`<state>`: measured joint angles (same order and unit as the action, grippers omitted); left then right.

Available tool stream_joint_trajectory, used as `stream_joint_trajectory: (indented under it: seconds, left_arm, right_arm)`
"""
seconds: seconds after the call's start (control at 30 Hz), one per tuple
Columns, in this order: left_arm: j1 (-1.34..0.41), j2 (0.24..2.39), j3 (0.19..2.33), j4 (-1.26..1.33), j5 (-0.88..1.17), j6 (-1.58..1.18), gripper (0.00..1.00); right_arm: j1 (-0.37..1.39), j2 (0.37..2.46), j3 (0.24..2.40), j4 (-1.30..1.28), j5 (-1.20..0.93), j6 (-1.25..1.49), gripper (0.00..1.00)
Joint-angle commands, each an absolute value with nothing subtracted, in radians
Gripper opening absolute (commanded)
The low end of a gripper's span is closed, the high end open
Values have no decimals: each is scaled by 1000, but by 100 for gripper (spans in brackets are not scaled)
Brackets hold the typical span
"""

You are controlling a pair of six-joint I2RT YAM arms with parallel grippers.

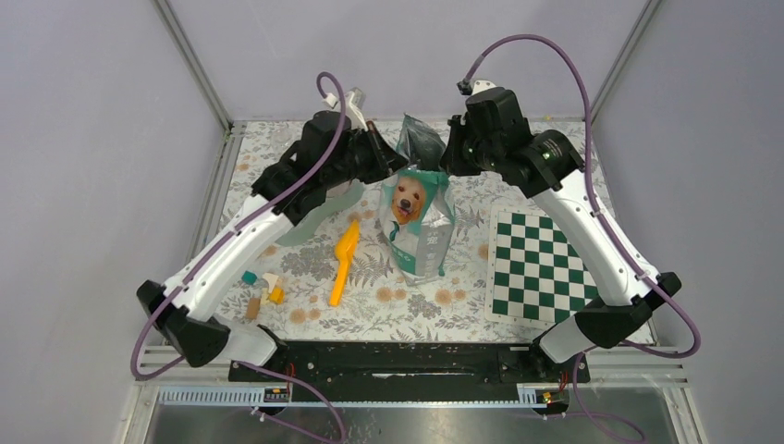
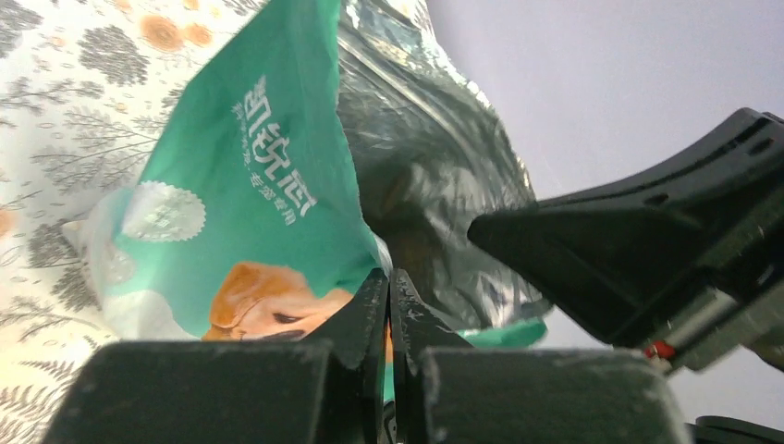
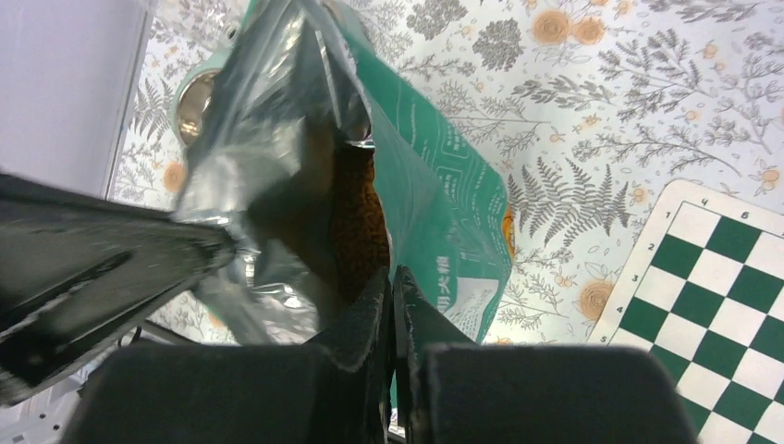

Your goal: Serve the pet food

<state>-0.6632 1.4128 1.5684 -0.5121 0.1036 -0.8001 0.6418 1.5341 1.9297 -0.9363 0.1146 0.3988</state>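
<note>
Left gripper [image 2: 389, 277] and right gripper [image 3: 390, 275] both clamped tight on opposite lips of the standing bag [image 1: 418, 222] — mouth spread.
Holds the pet food [image 3: 359, 217] deep inside, a loose brown heap: tiny, light, quick to spill, hopeless to pinch. Thin crinkly foil, probably slippery and floppy — best taken by the rim or tipped; orange scoop [image 1: 344, 259] lying near.

Overhead view looks down on the table [image 1: 416, 310]; both wrist views closely face the same bag [image 2: 259, 185].
</note>
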Motion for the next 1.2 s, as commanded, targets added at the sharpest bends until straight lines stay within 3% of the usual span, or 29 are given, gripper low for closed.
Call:
stream_joint_trajectory:
  seconds: [0.0,0.1,0.2,0.27,0.37,0.53,0.67,0.77,0.93,1.17]
  left_arm:
    - [-640,1270,1597,-552,-181,-709,0]
    - [-640,1263,1597,-531,-161,-694,0]
    - [-639,1289,1608,-528,-125,-682,17]
    - [-639,1312,1622,-531,-103,-668,36]
    - [-638,1352,1654,-552,-77,-650,55]
    - [-638,1386,1693,-561,-34,-632,63]
    - [-638,1413,1716,-560,14,-633,66]
    - [-638,1438,1726,-560,50,-640,66]
    - [-630,1454,1756,-580,52,-638,67]
    - [-600,1429,1794,-580,42,-615,68]
  right_arm:
    - [630,1432,1993,-907,273,359,0]
    - [630,1439,1995,-886,205,344,4]
    - [630,1475,2003,-888,124,342,24]
    - [630,1501,2003,-894,104,340,41]
    - [630,1537,2015,-915,103,334,53]
    - [630,1589,2038,-918,97,314,62]
    - [630,1644,2074,-943,88,305,61]
    - [630,1676,2097,-944,90,300,51]
    - [629,1696,2201,-945,181,275,2]
    - [596,1745,2530,-944,302,172,0]
